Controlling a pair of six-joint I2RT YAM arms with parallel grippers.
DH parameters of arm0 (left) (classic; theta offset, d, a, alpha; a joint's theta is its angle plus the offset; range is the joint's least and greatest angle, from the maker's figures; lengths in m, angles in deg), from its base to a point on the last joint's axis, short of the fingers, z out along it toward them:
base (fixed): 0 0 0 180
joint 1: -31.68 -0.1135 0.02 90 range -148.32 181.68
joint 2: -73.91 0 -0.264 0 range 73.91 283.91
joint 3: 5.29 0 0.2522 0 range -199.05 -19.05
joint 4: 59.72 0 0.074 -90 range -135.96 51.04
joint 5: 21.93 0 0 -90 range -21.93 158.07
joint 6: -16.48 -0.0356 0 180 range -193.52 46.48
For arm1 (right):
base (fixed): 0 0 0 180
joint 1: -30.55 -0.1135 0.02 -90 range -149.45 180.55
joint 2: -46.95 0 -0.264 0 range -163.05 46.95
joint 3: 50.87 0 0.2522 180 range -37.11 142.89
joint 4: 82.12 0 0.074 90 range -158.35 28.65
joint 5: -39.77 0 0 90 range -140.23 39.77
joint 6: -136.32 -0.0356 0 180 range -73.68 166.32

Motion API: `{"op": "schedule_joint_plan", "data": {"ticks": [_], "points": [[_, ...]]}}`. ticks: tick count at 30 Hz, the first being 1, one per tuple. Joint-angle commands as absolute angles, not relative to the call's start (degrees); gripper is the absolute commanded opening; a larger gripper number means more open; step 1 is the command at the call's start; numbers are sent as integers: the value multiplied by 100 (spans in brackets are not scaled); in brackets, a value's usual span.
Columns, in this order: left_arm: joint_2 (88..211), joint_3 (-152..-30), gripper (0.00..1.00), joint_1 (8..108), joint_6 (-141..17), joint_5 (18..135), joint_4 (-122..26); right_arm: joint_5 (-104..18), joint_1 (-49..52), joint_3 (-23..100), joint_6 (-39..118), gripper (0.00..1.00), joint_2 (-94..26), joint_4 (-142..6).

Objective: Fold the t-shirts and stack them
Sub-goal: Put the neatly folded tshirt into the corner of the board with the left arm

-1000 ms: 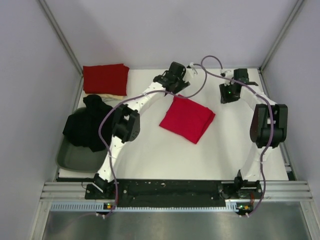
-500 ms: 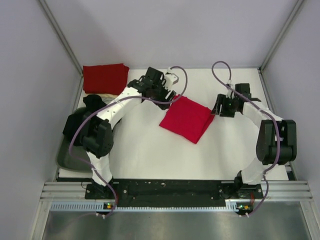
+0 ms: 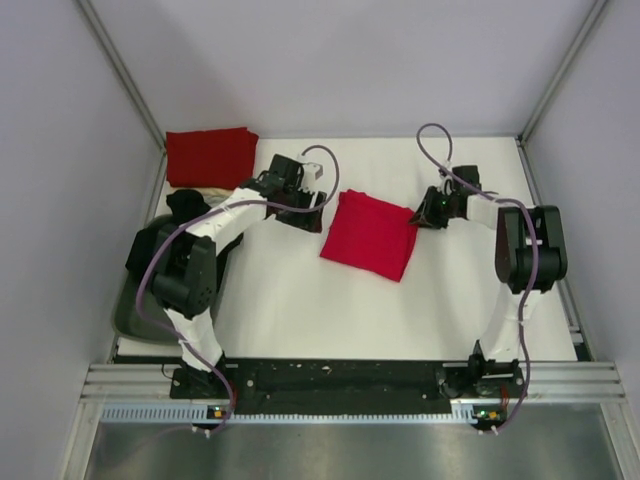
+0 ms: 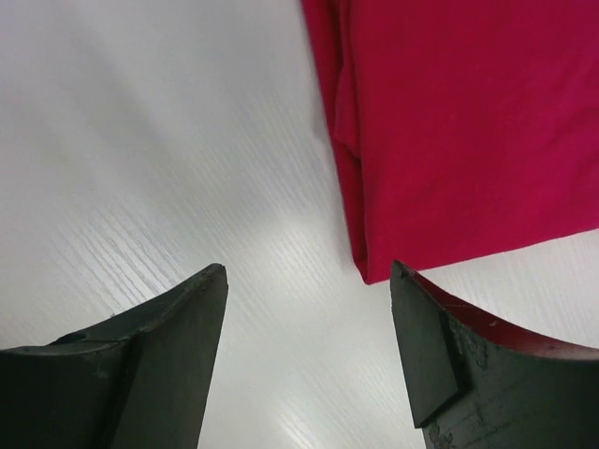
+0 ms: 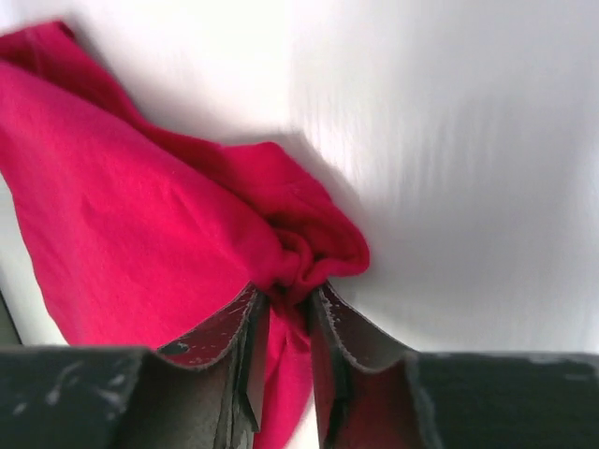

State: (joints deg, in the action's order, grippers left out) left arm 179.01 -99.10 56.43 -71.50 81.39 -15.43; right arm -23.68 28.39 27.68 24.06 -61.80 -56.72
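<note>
Grip is the thing to get right here. Our right gripper [image 5: 285, 313] is clamped on a bunched corner of the folded red t-shirt [image 3: 368, 236], which lies in the middle of the table [image 3: 300, 310], well apart from the stack. Our left gripper [image 4: 304, 313] hangs at the shirt's opposite edge with its jaws apart. A corner of the fold sits just ahead of the gap, not yet gripped.

We judge the step to be lifting this folded shirt onto the stacked red shirt [image 3: 210, 156] at the far left corner. A pale sliver beneath that one may be the cream shirt [image 3: 232, 189], though the overhead view is too small for us to be sure.

To do it well, we would push the left fingers further over the edge so they close on every layer, not just the top one, or the fold will likely open on the lift. We would then raise both sides level and together, keeping the cloth lightly taut. The carry should pass clear of the black cloth [image 3: 170, 245] draped over the bin [image 3: 135, 320] and end square on the stack.
</note>
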Motion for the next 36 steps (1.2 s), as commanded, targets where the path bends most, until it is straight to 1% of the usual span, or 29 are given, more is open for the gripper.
{"op": "schedule_joint_plan", "data": {"ticks": [1,3,5,8,10,11,12,13,17,19,21,22,23,24,26,27,28,29,32,36], "points": [[17656,-9911,75,5567,-6720,8545,-2099,-2210,2624,3749,2180,18,-6826,-5992],[17770,-9999,75,5567,-6527,8661,-2196,-2201,2510,4188,2154,18,-7116,-5922],[17955,-10104,76,5567,-6290,8661,-2345,-2245,2413,4610,2163,21,-7345,-5790],[18367,-10411,78,5550,-5912,8687,-2363,-2473,2369,4867,2101,41,-7416,-5526],[18648,-10605,80,5550,-5692,8880,-2372,-2631,2369,4771,2180,50,-7215,-5517],[18763,-10676,85,5550,-5587,8933,-2390,-2710,2378,4727,2250,54,-7083,-5491],[18895,-10746,86,5550,-5499,8951,-2416,-2789,2378,4639,2338,60,-6943,-5438],[19018,-10816,93,5550,-5428,8969,-2433,-2869,2369,4560,2443,61,-6785,-5421],[19545,-11167,93,5541,-5138,8898,-2364,-3255,2369,4113,2804,64,-6064,-5245],[19809,-11396,91,5541,-5050,8916,-2241,-3422,2369,3857,2970,65,-5678,-5175],[20011,-11528,85,5532,-4980,9047,-2214,-3519,2378,3603,3103,66,-5247,-5131],[20099,-11572,80,5541,-4945,9091,-2205,-3546,2369,3488,3147,66,-5054,-5113],[20187,-11616,72,5532,-4936,9135,-2188,-3564,2378,3365,3191,66,-4852,-5113],[20258,-11686,61,5532,-4892,9092,-2101,-3581,2378,3260,3243,66,-4658,-5104],[20328,-11722,45,5532,-4917,9196,-2213,-3590,2395,3049,3305,66,-4193,-5078],[20363,-11801,34,5532,-4935,9267,-2197,-3607,2404,2952,3331,66,-4034,-5060],[20407,-11897,19,5523,-4962,9372,-2162,-3625,2413,2873,3349,67,-3858,-5060],[20425,-11976,0,5506,-4988,9486,-2144,-3643,2430,2811,3367,67,-3700,-5060],[20303,-12074,0,5392,-5023,9637,-2135,-3704,2431,2644,3463,67,-3313,-4981],[19916,-12170,0,5102,-5356,9409,-2109,-3792,2439,2529,3639,69,-2899,-4849]]}}
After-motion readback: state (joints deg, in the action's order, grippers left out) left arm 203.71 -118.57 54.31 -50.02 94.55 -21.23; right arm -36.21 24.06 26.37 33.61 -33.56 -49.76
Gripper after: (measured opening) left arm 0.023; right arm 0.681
